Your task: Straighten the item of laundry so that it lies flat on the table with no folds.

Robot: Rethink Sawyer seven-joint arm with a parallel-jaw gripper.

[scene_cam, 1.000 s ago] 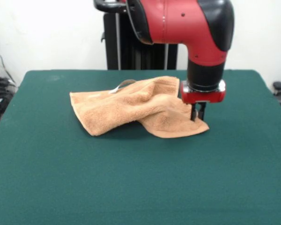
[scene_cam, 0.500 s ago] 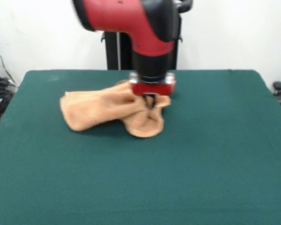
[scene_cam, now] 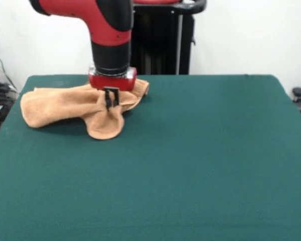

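Hand (scene_cam: 111,105) now further left, clamped on bunched towel (scene_cam: 65,108)

Arm hangs vertical, fingers (scene_cam: 111,100) pinched together low.

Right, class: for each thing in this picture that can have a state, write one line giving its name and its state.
towel: bunched and folded, not flat, partly lifted at the grip
pincer: shut on the towel, low over the table
table: towel lies at its far left part
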